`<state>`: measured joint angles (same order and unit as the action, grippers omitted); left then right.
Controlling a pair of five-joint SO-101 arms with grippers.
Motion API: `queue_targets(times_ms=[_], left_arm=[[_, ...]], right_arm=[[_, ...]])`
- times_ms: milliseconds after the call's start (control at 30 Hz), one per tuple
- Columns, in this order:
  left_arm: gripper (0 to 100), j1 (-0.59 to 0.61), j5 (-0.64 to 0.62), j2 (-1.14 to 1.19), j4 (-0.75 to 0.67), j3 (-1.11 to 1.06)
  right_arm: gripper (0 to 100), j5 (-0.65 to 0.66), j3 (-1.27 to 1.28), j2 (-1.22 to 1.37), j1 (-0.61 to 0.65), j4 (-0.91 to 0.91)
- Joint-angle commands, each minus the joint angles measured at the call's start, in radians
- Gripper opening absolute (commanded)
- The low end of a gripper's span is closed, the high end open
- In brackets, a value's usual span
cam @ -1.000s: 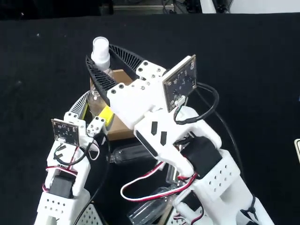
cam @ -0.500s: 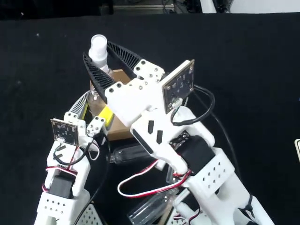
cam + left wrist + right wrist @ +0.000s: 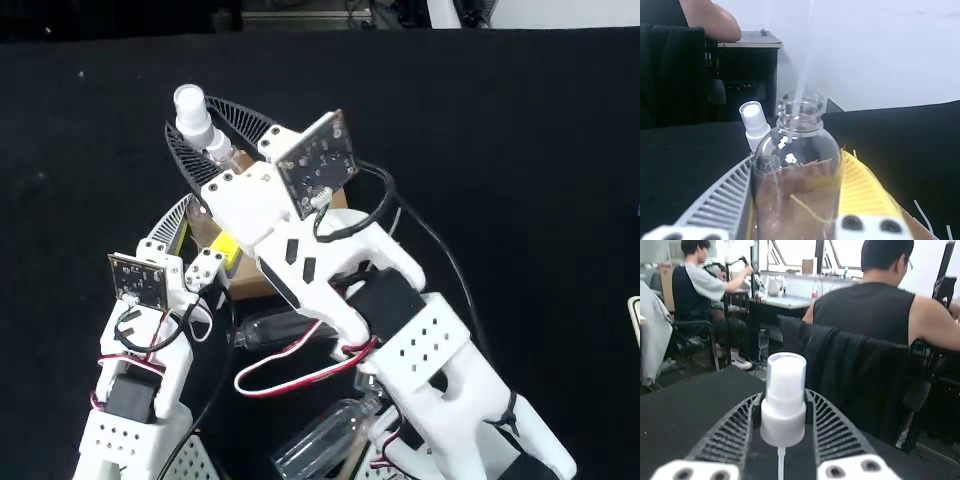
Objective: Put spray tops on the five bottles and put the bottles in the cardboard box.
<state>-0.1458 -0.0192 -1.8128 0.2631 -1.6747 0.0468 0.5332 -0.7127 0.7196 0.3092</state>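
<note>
Clear plastic is showing between the left gripper's [image 3: 797, 167] grey and yellow fingers, which are clamping an upright round-shouldered bottle [image 3: 799, 135] by its body, with its neck standing open. Brown card is showing through the bottle's wall. The low brown cardboard box [image 3: 248, 280] is sitting just beside that gripper, though I cannot tell whether the bottle's base is resting inside it.

The right gripper [image 3: 784, 402], with black ribbed fingers, is pinching a white spray top [image 3: 785, 385] at its collar. It is holding the top tilted at the box's far side, with a thin tube hanging from it.

A second clear bottle [image 3: 280, 326] is lying on its side just beside the box. A third clear bottle [image 3: 322, 442] is lying by the arm bases at the table's near edge.

Black cloth [image 3: 530, 150] is spreading wide on the table, to the right of the box and beyond it.
</note>
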Motion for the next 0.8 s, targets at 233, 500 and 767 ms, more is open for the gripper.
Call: queue_targets(times_ms=[233, 500, 767], left_arm=[[3, -0.007, -0.009, -0.011, -0.025, -0.025], [3, -0.002, -0.009, -0.011, -0.023, -0.025], [3, 0.002, -0.002, -0.011, -0.018, -0.025]], right_arm=[[14.2, 0.006, -0.01, -0.001, 0.054, 0.201], [21.7, 0.006, -0.153, -0.002, 0.051, 0.361], [15.8, 0.014, -0.397, -0.079, -0.147, 0.787]])
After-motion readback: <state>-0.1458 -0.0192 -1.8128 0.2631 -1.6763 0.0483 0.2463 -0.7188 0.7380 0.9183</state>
